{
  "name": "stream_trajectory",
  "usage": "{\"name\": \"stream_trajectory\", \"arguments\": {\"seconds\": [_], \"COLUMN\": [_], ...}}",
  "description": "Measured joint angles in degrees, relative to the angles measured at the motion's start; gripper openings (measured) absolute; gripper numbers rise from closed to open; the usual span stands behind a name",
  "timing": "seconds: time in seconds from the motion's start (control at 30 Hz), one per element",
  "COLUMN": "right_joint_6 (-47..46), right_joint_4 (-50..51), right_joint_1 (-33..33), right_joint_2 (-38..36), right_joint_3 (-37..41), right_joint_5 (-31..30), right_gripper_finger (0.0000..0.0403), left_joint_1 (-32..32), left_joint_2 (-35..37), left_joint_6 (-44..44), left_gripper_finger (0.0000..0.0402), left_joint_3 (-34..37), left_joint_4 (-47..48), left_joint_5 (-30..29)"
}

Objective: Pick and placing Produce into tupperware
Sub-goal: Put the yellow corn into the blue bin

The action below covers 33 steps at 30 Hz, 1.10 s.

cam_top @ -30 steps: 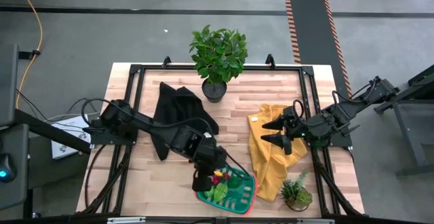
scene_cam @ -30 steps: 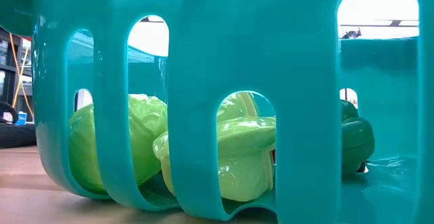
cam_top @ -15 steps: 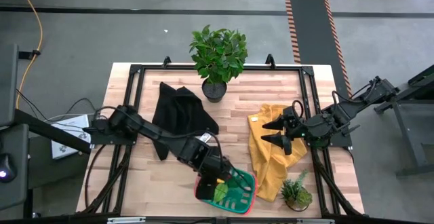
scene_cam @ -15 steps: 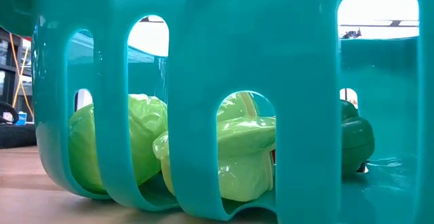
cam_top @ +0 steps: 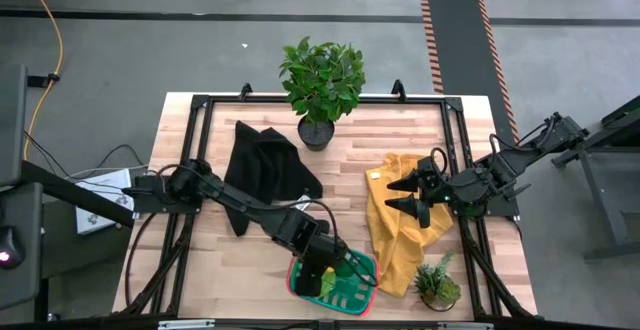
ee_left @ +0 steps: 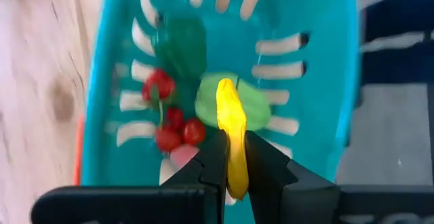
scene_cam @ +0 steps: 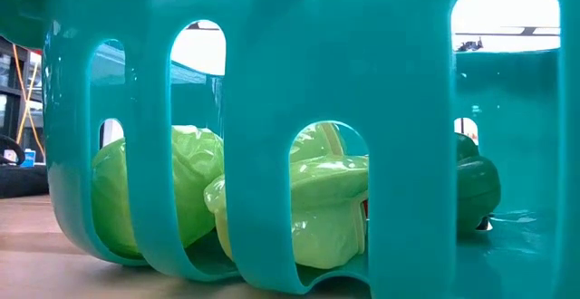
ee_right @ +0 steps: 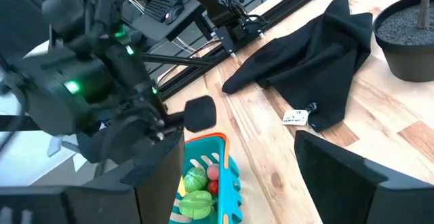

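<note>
One yellow banana-shaped toy (ee_left: 231, 132), clamped in the left gripper (ee_left: 232, 157), has moved over the slotted teal tupperware (cam_top: 361, 292) at the tabletop's near edge: release comes next. Right gripper (cam_top: 403, 194) waits agape over the yellow cloth (cam_top: 392, 232).

table (cam_top: 220, 255): wood | on it: tupperware (cam_top: 364, 288), black cloth (cam_top: 262, 165), yellow cloth (cam_top: 393, 220), two potted plants (cam_top: 322, 85)

From overhead I get even, flat light and only soft shadows on the counter (cam_top: 400, 135). My left wrist picture is smeared: the tupperware (ee_left: 325, 81) beyond the left hand (ee_left: 234, 176) blurs at its edges, the wood too. The low camera sits too close, so the teal wall fills it, backlit, with blown-out white openings up top.
</note>
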State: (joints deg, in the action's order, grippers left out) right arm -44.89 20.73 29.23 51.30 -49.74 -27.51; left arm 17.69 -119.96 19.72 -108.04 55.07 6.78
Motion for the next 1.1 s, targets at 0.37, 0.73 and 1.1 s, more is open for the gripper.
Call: {"name": "stream_trajectory", "arguments": {"seconds": [0.37, 0.73, 1.1], "right_joint_6": [-0.06, 0.35, 0.38], "right_joint_4": [0.28, 0.44, 1.03], "right_joint_1": [0.0, 0.0, 0.0], "right_joint_2": [0.01, 0.01, 0.01], "right_joint_3": [0.0, 0.0, 0.0], "right_joint_5": [0.02, 0.02, 0.04], "right_gripper_finger": [0.027, 0.027, 0.027], "left_joint_1": [-0.04, -0.04, -0.07], "left_joint_2": [-2.3, -2.27, -2.25], "left_joint_6": [0.01, -1.91, -1.24], "left_gripper_finger": [0.0033, 0.0033, 0.0064], "left_joint_3": [0.19, 0.19, 0.19], "left_joint_4": [0.36, 0.1, -2.58], "left_joint_5": [1.9, 4.14, 3.83]}}
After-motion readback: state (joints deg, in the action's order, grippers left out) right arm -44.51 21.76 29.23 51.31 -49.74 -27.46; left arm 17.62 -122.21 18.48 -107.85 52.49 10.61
